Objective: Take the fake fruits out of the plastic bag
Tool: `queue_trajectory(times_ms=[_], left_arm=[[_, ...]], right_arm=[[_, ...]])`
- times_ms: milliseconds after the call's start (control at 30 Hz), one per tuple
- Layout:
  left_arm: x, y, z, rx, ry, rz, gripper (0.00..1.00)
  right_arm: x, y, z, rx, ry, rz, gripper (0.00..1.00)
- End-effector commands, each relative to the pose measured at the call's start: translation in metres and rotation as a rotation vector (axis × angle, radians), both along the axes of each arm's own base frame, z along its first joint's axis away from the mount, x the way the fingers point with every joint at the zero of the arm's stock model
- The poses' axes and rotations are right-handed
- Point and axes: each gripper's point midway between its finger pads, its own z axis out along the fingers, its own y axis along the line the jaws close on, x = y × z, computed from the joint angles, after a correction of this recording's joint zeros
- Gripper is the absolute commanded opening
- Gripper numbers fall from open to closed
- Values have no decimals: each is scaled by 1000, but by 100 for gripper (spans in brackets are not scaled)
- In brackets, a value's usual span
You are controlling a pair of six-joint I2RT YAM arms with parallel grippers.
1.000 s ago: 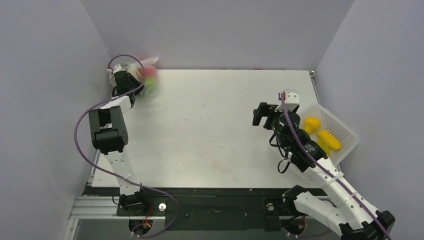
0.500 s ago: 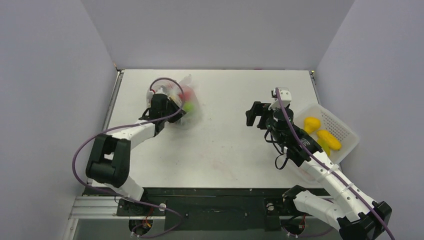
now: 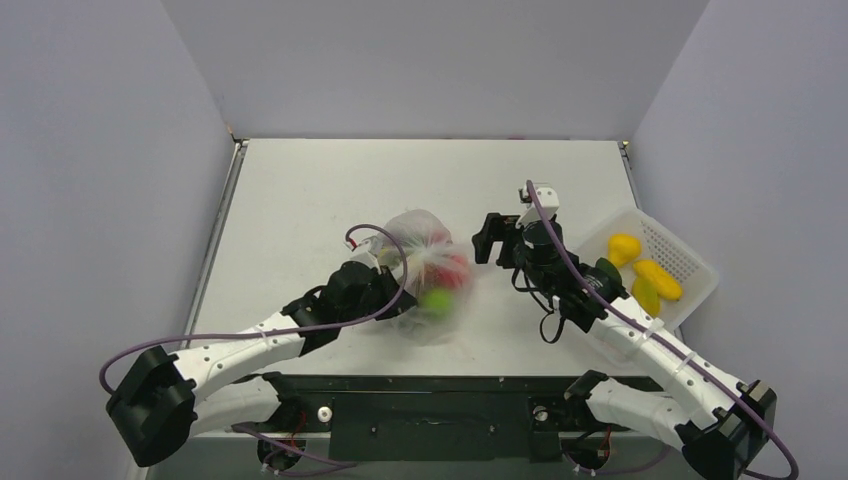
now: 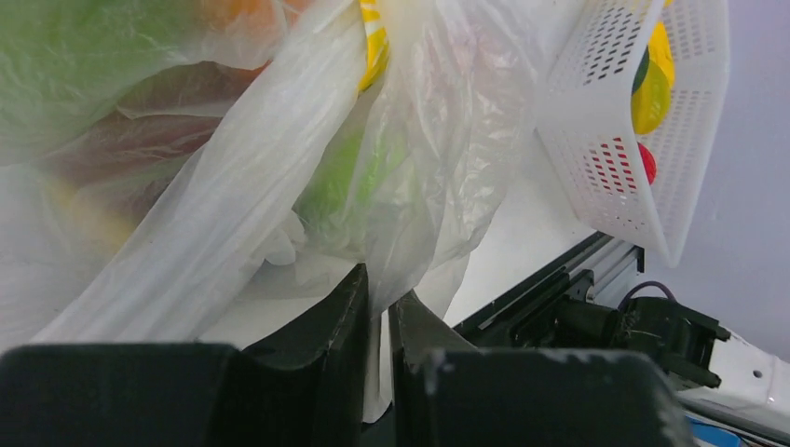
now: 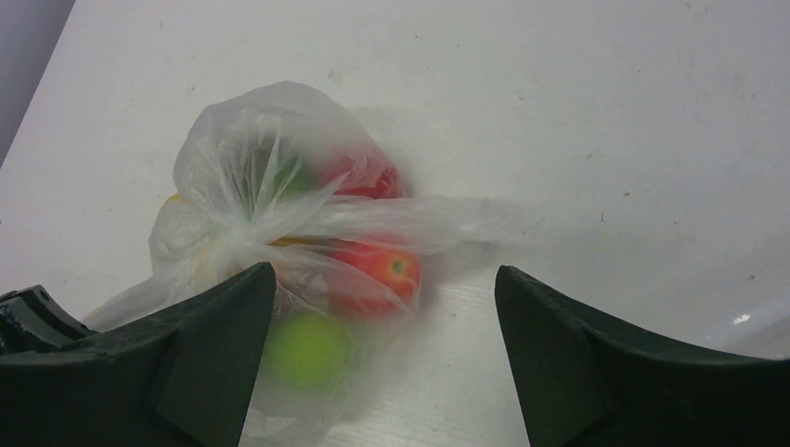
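The plastic bag [image 3: 420, 235] lies on the table near the front centre, clear and bunched, with the fake fruits inside: a red one [image 3: 455, 268] and a lime green one [image 3: 436, 300] show through. My left gripper [image 3: 390, 290] is shut on a fold of the bag's film [image 4: 233, 186], which runs down between its fingers [image 4: 377, 298]. My right gripper [image 3: 488, 240] is open and empty just right of the bag. In the right wrist view [image 5: 384, 272] its fingers frame the bag [image 5: 251, 168], the red fruit [image 5: 382, 265] and the green fruit [image 5: 307, 346].
A white perforated basket [image 3: 700, 290] with yellow fruits [image 3: 625, 245] stands at the right table edge behind the right arm. It also shows in the left wrist view [image 4: 606, 140]. Grey walls close in the table on three sides.
My left arm has swung the bag from the far left corner to the front centre of the table. My right gripper has moved left toward the bag, still open.
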Motion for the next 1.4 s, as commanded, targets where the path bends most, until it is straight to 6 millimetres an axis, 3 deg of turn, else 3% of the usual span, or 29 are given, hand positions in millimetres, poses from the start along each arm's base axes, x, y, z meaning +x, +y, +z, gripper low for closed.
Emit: queue_trajectory(times_ms=[0,67,100,167,200,367,400,433,500,533,667,767,867,900,933,967,1000,1033,1067,1100,1133,1167,1367], left_arm=[[-9,4,9,26,-31,2,13],[-13,7,12,43,-46,-14,22],[-13,9,18,42,-62,-14,40],[-14,14,27,65,-90,-21,49],[-16,21,25,101,-89,-25,50],[-14,49,64,188,-183,6,53],[-8,54,79,195,-218,21,54],[-9,61,79,234,-214,18,54],[-3,65,95,251,-249,9,58],[5,68,106,242,-260,13,72],[40,77,140,203,-326,-2,95],[83,85,159,138,-376,9,97],[115,61,152,86,-319,-118,97],[121,55,159,92,-333,-150,97],[128,45,139,94,-272,-196,97],[126,34,140,79,-274,-258,97],[131,27,121,90,-224,-284,96],[132,18,122,107,-239,-321,95],[132,13,104,139,-188,-343,95],[134,5,107,182,-220,-370,94],[132,3,90,218,-167,-392,92],[133,-2,92,248,-192,-418,88],[125,-4,45,320,-108,-443,75]], right_arm=[[3,12,6,12,-10,-1,83],[2,20,3,9,-3,17,83],[1,26,1,2,2,28,83],[-2,36,-2,-7,9,45,83],[-3,39,-4,-14,12,49,83],[-13,61,-11,-27,27,90,83],[-14,66,-12,-27,30,101,83],[-15,69,-13,-23,33,107,83],[-17,75,-16,-19,39,118,83],[-17,79,-18,-17,41,122,83],[-17,92,-23,29,55,114,81],[-17,100,-30,87,65,87,80],[-17,109,-27,147,35,52,79],[-19,114,-27,162,22,57,79],[-19,114,-26,170,12,44,78],[-20,118,-25,184,1,52,78],[-20,119,-24,195,-6,44,78],[-20,121,-24,208,-12,43,78],[-19,120,-24,217,-13,28,77],[-20,120,-25,221,-12,22,77],[-19,119,-24,233,-13,8,76],[-21,119,-24,243,-17,9,76],[-25,114,-35,255,-10,-33,72]])
